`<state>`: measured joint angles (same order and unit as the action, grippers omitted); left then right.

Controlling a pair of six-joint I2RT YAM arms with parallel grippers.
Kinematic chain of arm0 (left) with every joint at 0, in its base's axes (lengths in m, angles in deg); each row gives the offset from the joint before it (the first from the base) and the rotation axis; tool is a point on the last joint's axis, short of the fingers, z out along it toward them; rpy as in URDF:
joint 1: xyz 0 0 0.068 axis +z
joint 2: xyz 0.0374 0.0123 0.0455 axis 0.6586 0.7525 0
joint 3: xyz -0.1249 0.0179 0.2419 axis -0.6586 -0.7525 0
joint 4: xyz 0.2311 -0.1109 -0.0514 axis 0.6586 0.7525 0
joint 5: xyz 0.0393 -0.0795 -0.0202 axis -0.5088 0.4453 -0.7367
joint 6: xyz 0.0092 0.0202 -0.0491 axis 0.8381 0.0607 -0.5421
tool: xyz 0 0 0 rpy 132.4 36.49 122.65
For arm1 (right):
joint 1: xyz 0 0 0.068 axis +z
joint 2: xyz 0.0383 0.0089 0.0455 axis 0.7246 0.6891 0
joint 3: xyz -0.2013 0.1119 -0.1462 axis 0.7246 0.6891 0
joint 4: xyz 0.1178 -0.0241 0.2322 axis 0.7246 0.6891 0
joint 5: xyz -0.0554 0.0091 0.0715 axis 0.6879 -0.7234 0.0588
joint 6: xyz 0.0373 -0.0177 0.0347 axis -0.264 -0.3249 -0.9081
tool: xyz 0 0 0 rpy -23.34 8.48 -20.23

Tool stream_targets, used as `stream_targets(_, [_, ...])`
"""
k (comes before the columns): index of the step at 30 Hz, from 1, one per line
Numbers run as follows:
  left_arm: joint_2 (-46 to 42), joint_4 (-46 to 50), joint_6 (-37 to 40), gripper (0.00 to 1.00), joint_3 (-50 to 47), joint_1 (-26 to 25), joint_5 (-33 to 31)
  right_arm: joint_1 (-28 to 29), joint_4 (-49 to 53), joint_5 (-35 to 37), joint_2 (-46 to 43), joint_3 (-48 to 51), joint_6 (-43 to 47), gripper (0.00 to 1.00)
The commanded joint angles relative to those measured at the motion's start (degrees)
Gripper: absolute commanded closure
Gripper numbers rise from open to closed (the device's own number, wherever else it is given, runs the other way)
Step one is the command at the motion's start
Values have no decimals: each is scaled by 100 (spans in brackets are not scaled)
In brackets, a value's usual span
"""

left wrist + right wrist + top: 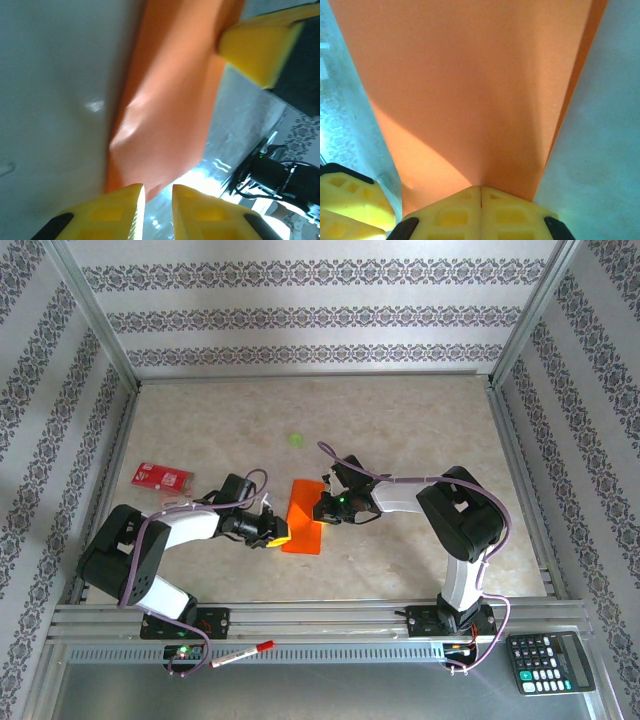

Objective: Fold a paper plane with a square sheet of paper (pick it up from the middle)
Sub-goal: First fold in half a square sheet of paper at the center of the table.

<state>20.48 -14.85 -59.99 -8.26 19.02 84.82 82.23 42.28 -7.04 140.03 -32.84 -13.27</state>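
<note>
the square sheet of paper (303,515) lay mid-worktop (420,440) toward the near edge, long axis running near to far. the right gripper (480,192) was clamped on its right edge; the left gripper (158,192), fingers narrowly apart, sat at its left edge.

The worktop (420,440) is being lit brightly from above, soft shadows being cast beneath the arms. In the left wrist view glare is being thrown off it and the left hand (157,195) is being blurred. The paper (470,90) is being shaded low in the right wrist view.
</note>
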Motion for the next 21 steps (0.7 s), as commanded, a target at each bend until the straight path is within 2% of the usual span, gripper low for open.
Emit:
stream_targets(1, [279, -580, -246, 80, 496, 68, 119, -12, 1171, 1066, 391, 278, 137, 100])
stream_targets(7, [1121, -233, 163, 84, 1300, 140, -240, -2, 1174, 1070, 373, 285, 111, 100])
stream_targets(12, [1583, -127, 345, 85, 1401, 378, -343, -4, 1175, 1074, 373, 294, 111, 100])
stream_targets(16, [1614, 149, 608, 85, 1439, 555, -528, -2, 1171, 1074, 391, 312, 102, 100])
stream_targets(21, [1272, -292, 235, 83, 1431, 532, -203, -7, 1175, 1074, 396, 304, 103, 100])
